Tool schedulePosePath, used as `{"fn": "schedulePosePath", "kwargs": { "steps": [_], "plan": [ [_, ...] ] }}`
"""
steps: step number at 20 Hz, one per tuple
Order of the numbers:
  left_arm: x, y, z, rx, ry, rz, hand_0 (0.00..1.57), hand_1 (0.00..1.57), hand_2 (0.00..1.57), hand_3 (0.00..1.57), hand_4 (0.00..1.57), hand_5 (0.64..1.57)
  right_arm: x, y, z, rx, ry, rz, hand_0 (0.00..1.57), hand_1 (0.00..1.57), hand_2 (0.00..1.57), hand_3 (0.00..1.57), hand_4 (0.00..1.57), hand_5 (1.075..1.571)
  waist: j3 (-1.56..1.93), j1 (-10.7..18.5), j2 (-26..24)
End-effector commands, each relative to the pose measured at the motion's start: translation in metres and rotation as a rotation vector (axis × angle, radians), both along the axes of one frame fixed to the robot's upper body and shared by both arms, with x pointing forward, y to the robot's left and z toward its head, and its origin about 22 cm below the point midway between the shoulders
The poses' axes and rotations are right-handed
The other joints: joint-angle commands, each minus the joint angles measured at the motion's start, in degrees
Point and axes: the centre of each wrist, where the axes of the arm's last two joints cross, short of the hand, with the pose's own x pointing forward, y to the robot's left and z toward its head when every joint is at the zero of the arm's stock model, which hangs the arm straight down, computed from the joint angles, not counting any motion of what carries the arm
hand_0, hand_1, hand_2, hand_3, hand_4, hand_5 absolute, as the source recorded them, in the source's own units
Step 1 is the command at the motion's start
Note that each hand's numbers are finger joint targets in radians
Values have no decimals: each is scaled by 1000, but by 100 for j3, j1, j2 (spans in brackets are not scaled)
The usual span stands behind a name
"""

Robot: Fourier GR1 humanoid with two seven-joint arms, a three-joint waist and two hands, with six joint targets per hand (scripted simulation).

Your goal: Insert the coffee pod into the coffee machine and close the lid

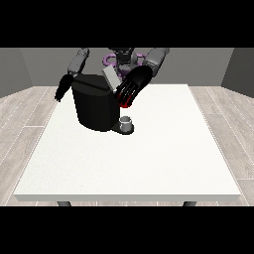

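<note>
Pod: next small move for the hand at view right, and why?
Probably let the pod go into the red holder under the raised lid. The robot hand at the view's right appears to hold it beside the machine, below the raised lid, so it isn't in yet.

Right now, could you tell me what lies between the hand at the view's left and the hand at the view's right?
In the front view, the black coffee machine stands between the hand at the view's left and the hand at the view's right.
</note>
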Motion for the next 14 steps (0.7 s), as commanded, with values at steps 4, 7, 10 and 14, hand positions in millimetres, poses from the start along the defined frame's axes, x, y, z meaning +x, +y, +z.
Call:
{"fn": "schedulePosePath", "kwargs": {
  "steps": [4,7,10,14],
  "plan": [
    [2,-19,-60,-48,153,-44,0,0,0,52,0,1571,-22,-40,-60,30,149,-122,0,0,0,0,144,1571,-16,756,-806],
    [0,-28,-88,-47,232,-66,0,0,85,0,0,1571,-30,-44,-76,79,209,-130,0,0,0,0,0,1571,-16,932,-1226],
    [-5,-41,-120,-309,228,-155,0,0,130,0,0,1571,-39,-56,-87,76,239,-190,0,0,0,0,0,1571,-22,1319,-1503],
    [-18,-36,-194,-723,385,-188,0,0,0,0,418,1571,-63,-69,-108,83,312,-231,0,0,0,0,0,1571,-35,1677,-2139]
  ]
}}
